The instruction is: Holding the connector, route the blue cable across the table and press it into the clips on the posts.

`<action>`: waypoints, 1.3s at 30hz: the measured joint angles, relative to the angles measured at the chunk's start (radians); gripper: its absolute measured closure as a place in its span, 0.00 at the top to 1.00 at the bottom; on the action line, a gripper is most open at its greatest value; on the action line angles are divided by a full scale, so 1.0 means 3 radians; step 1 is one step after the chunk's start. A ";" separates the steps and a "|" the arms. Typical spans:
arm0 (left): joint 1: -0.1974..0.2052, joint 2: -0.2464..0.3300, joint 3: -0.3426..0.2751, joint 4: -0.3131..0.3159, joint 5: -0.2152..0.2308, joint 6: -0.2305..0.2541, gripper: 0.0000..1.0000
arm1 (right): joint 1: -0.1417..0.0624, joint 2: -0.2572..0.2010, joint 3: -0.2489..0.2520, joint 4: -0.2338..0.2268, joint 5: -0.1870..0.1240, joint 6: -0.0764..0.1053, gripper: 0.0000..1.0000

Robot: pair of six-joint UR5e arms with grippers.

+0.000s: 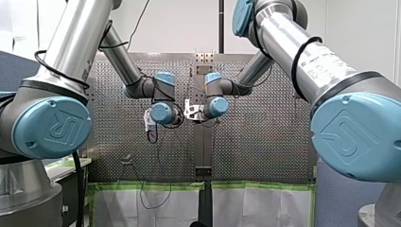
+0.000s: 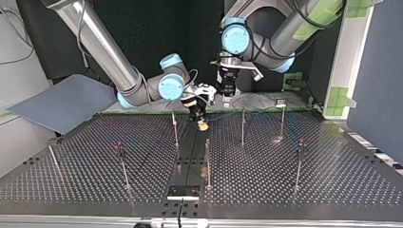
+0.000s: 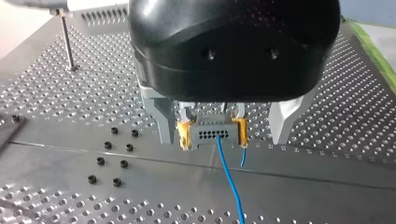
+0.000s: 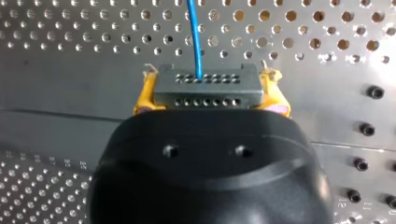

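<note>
**Connector**: a dark block with two rows of holes. It is clamped by its short ends between the yellow pads of the robot's right gripper. It hangs low over the plain middle of the bench, toward the far edge in the top view. I cannot tell whether it touches the bench. Gripping the ends leaves the holed face free, so I judge the lead can trail out without kinking.

**Blue cable**: it leaves the holed face and runs ahead of the right gripper, toward the top view's right, low over the bench.

**Left gripper**: its metal fingers are spread wide and hold nothing. It faces the connector head-on, and the cable runs toward it. I judge it is stationed to take up or guide the slack. Whether the cable lies within its fingers' reach cannot be told.

**Posts**: they stand upright, spread across the bench. Two of them flank the connector and the rest are well apart from it. The clips are too small to read. The cable runs to posts at the top view's right, so I judge at least one clip has been filled.
</note>
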State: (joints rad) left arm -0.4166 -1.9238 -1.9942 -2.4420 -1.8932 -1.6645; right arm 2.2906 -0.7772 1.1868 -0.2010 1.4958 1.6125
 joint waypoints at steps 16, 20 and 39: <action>0.0062 -0.0430 0.0461 -0.0115 -0.0096 -0.0102 1.00 | -0.0004 0.0000 0.0000 -0.0004 -0.0010 0.0000 0.00; 0.0097 -0.0544 0.0582 -0.0101 -0.0128 -0.0113 1.00 | -0.0005 0.0000 0.0000 -0.0005 -0.0010 0.0000 0.00; 0.0201 -0.0600 0.0767 -0.0173 -0.0175 -0.0098 0.95 | -0.0005 0.0000 0.0000 -0.0005 -0.0014 0.0000 0.00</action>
State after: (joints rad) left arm -0.3563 -2.1040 -1.7640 -2.4938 -1.9457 -1.6938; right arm 2.2891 -0.7773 1.1868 -0.2026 1.4915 1.6125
